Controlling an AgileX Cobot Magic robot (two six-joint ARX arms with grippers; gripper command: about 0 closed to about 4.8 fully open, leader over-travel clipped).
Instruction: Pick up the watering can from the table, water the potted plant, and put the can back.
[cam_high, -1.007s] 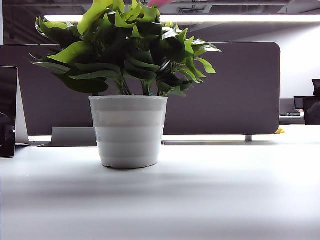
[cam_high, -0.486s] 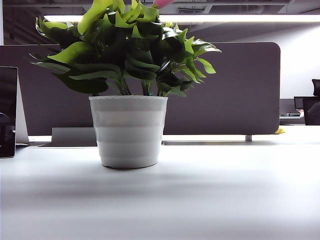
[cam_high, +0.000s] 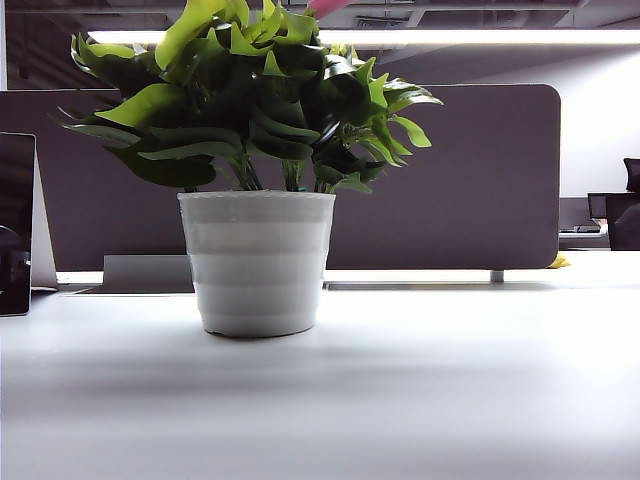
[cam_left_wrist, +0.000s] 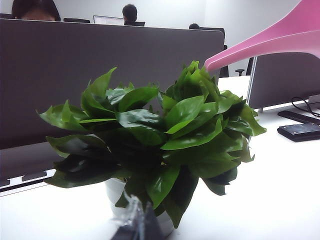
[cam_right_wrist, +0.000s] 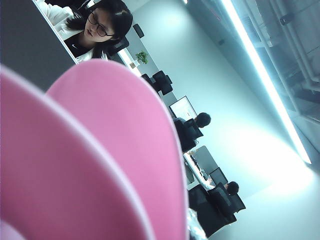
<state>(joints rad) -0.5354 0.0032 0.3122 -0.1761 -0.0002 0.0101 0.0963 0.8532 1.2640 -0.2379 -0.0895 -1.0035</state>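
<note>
A: Position of potted plant (cam_high: 258, 190)?
B: Standing upright on white tabletop (cam_high: 420, 390), left of middle, nearer the far edge than the near one. White ribbed pot, bushy leaves in bright and dark green. Grey partition panel (cam_high: 470, 180) behind, along the far edge.

A: Watering can?
B: Off the tabletop, raised. In exterior view only a sliver of pink watering can (cam_high: 322, 6) showing above the topmost leaves. In left wrist view, long tapering spout (cam_left_wrist: 270, 42) sloping down toward the foliage, tip just above the highest leaves of the plant (cam_left_wrist: 165, 135), close to touching; contact not determinable. No water stream discernible.

A: Right gripper?
B: Not directly visible. Right wrist view filled by broad pink curves of the can (cam_right_wrist: 100, 160) pressed close to the lens, camera tilted, ceiling light strip (cam_right_wrist: 265, 75) and seated office workers beyond. Fingers hidden behind the can body; clenched on it.

A: Left gripper?
B: Low over the tabletop, facing the plant from the side. Only a dark, blurred fragment of left gripper (cam_left_wrist: 135, 225) seen in front of the pot. Fully shut. Nothing seen held.

A: Other items?
B: Black phone-like device (cam_left_wrist: 300, 131) and a cable lying on the tabletop beyond the plant in left wrist view. Dark screen (cam_high: 15, 225) at the left edge in exterior view.
</note>
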